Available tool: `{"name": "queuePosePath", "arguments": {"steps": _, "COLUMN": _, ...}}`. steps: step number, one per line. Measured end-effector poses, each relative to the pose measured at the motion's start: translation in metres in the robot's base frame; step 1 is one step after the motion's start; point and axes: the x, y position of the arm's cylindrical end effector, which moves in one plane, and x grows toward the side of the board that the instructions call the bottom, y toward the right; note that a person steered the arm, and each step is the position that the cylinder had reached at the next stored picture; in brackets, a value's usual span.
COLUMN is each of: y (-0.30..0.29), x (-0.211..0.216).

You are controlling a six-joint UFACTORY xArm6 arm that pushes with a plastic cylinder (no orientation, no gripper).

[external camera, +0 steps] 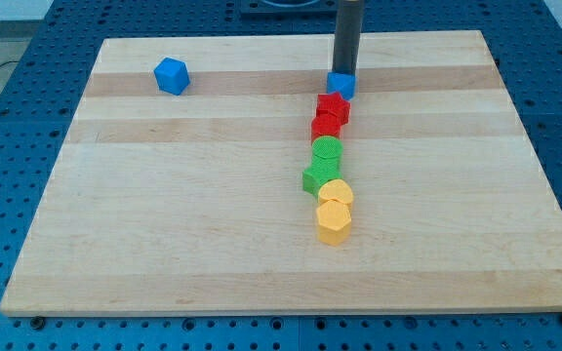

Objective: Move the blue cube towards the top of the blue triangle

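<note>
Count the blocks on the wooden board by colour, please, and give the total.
Blue: 2, one at the view's top left, one under my tip
Red: 2
Green: 2
Yellow: 2
Total: 8

The wooden board point(164, 224) carries two blue, two red, two green, two yellow blocks.
</note>
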Motion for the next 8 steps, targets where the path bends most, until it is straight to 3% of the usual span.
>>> {"name": "queuePosePath", "arguments": {"steps": 1, "y": -0.019, "x": -0.023}}
{"name": "queuePosePath", "arguments": {"steps": 4, "y": -0.198, "x": 0.068}}
{"name": "queuePosePath", "arguments": {"steps": 5, "y": -0.279, "x": 0.053}}
{"name": "queuePosePath", "arguments": {"steps": 6, "y": -0.295, "x": 0.016}}
{"name": "queuePosePath", "arguments": {"steps": 8, "y": -0.207, "x": 0.004}}
